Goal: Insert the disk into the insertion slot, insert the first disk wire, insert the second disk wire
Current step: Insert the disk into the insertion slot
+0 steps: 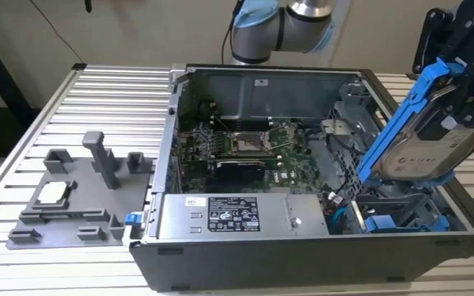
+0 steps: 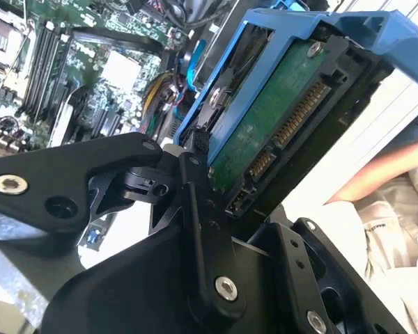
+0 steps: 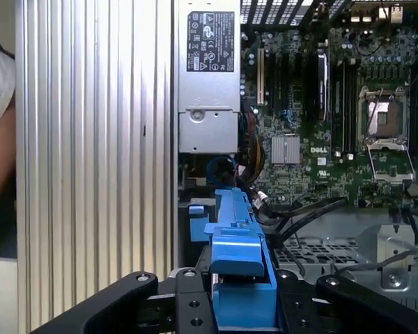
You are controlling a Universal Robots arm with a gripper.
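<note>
Over the end of the open computer case (image 1: pixel 303 268) at the exterior view's right, the gripper (image 1: pixel 465 92) holds the disk (image 1: pixel 422 148) in the air. The jaws are closed on the disk in its bright blue carrier, pressing against the disk's two broad flat faces. The disk is steeply tilted. Its labelled silver face turns toward the exterior camera, its upper end is up by the gripper, and its lower end hangs just above the insertion slot (image 1: pixel 394 209). That slot is a bay of the grey sheet-metal drive cage in the near corner of the case. Whether the lower end touches the cage cannot be told. The disk is not seated in the slot.

In the second wrist view the disk's green circuit board (image 2: pixel 279 118) and its row of connector pins face the camera, with a black finger (image 2: pixel 195 181) against one broad face. A person's forearm (image 2: pixel 376 181) shows beyond the disk. The first wrist view looks along the carrier's blue edge (image 3: pixel 237 236) toward the motherboard (image 3: pixel 334 139) and the silver power-supply box (image 3: pixel 207 76).

The case lies on its side on a ribbed metal desk (image 1: pixel 113 92). A grey fixture plate (image 1: pixel 72 197) with upright pegs rests on the desk, beside the case at the exterior view's left.
</note>
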